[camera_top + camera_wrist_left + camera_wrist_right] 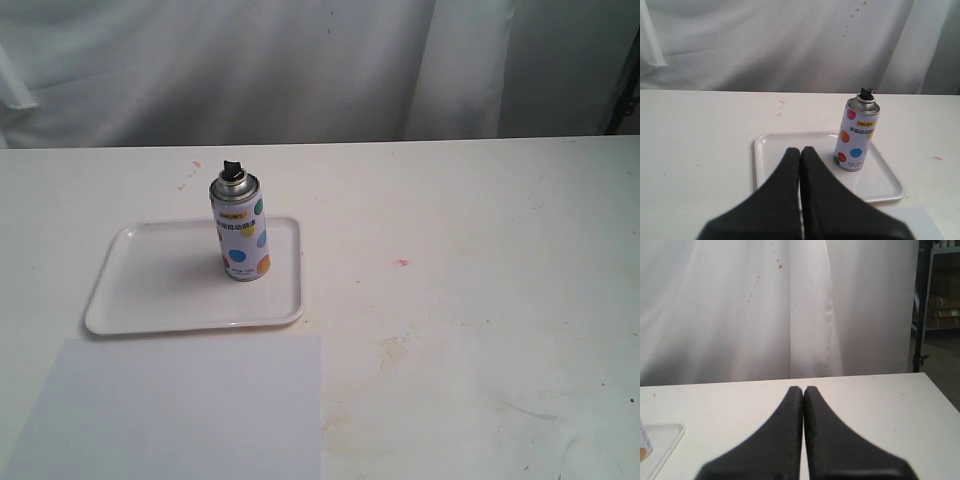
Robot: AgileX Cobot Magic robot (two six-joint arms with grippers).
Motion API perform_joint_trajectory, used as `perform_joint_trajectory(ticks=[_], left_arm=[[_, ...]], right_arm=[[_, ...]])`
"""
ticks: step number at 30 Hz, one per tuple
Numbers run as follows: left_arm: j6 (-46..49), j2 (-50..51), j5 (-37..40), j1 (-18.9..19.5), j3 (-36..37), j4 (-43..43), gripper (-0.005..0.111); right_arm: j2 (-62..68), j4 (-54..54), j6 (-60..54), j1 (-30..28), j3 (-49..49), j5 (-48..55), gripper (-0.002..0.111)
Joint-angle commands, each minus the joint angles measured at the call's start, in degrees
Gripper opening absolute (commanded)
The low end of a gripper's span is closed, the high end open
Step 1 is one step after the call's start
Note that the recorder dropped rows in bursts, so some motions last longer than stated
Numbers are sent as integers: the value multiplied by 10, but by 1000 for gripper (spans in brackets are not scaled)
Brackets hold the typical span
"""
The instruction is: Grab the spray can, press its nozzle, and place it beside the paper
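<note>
Can (240, 235) stands upright on tray (130, 300), tray just beside paper (200, 420). Left end effector (800, 152) and right end effector (803, 390) both pinched closed, empty. Risks: tall narrow can tips if nudged off-centre; small nozzle (232, 167) easily missed. Surface (480, 250) white, faintly stained. White drape (300, 70) behind.

The spray can (239, 232) stands upright on the tray (150, 290), behind the paper (180, 410).
</note>
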Motion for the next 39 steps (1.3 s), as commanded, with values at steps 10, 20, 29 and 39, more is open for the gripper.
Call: perform_joint_trajectory(ticks=[10,20,29,39], left_arm=[[-6,-2,-1,1,2,0,0],[-6,-2,-1,1,2,0,0],[-6,-2,-1,1,2,0,0],[-6,-2,-1,1,2,0,0]], right_arm=[[-2,-83,115,-3,117,-61,0],[-2,-27,52,-3,141,-71,0],[-7,-32,48,-3,141,-46,0],[-89,-36,47,-3,141,53,0]])
